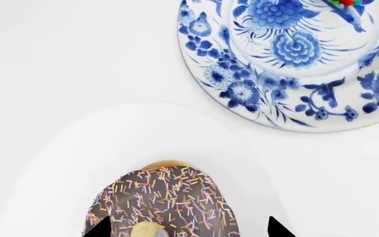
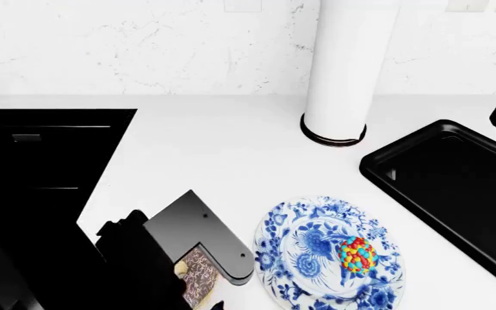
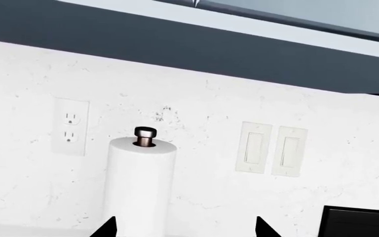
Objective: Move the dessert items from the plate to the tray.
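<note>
The ring donut [image 1: 170, 202], with dark brown frosting and pale sprinkles, lies on a plain white plate [image 1: 64, 163]. My left gripper [image 1: 188, 232] is open just above it, with one fingertip over its edge and the other just past its far side. In the head view my left arm hides most of the donut [image 2: 198, 274]. The candy-covered ball [image 2: 358, 253] sits on a blue-and-white floral plate [image 2: 299, 245] next to it; only the ball's edge [image 1: 347, 2] shows in the left wrist view. The glossy black tray [image 2: 454, 187] lies at the right. My right gripper [image 3: 186, 229] is open and empty, raised and facing the wall.
A paper towel roll [image 2: 347, 71] stands at the back between the plates and the tray. A black sink [image 2: 33, 161] fills the left side of the white counter. The wall behind carries an outlet [image 3: 71, 127] and switches [image 3: 272, 148].
</note>
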Controlling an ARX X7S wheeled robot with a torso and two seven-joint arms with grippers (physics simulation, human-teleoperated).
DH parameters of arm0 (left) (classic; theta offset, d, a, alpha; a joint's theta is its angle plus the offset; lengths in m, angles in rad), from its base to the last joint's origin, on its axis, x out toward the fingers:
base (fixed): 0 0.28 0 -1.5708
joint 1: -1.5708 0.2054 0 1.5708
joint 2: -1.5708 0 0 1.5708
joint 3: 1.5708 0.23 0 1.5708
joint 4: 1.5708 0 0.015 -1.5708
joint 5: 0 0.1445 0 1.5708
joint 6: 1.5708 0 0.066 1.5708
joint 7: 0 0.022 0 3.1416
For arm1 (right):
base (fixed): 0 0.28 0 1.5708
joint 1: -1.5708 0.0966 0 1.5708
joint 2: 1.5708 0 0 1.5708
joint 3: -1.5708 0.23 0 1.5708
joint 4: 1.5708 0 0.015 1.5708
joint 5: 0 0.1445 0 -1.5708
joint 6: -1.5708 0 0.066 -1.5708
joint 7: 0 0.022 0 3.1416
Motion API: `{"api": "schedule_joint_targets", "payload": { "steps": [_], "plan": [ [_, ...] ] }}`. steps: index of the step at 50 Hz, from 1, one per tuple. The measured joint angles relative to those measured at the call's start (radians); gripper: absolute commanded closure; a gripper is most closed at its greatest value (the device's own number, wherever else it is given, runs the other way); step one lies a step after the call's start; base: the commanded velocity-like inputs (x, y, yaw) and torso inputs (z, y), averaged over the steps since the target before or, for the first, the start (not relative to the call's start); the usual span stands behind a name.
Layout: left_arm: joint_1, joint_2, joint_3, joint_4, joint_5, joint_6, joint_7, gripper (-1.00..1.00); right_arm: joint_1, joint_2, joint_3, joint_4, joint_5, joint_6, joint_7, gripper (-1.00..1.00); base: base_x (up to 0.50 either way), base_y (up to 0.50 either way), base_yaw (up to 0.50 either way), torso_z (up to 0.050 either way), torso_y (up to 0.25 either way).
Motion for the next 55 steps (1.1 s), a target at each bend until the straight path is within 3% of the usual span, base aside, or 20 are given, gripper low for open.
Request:
{"api": "schedule_joint_targets", "payload": {
  "steps": [25, 26, 40, 55],
  "plan": [
    [0.023, -0.012, 0.005, 0.020, 0.060, 0.029, 0.017, -1.00, -0.022, 0.002, 0.014, -0.015, 0.005, -0.017, 0.000, -1.00, 0.00, 0.00, 0.00, 0.000, 0.000],
    [0.024, -0.013, 0.005, 0.021, 0.063, 0.029, 0.017, 1.00, -0.022, 0.001, 0.013, -0.015, 0.005, -0.018, -0.001, -1.00, 0.00, 0.00, 0.00, 0.000, 0.000],
    [0.009, -0.018, 0.008, 0.029, 0.093, 0.019, 0.008, 1.00, -0.021, 0.003, 0.009, -0.015, 0.001, -0.019, -0.004, -1.00, 0.00, 0.00, 0.00, 0.000, 0.000],
    [-0.072, -0.028, 0.003, 0.022, 0.025, 0.021, 0.005, 1.00, -0.013, 0.011, 0.006, -0.013, 0.002, -0.022, -0.005, -1.00, 0.00, 0.00, 0.00, 0.000, 0.000]
  ]
}}
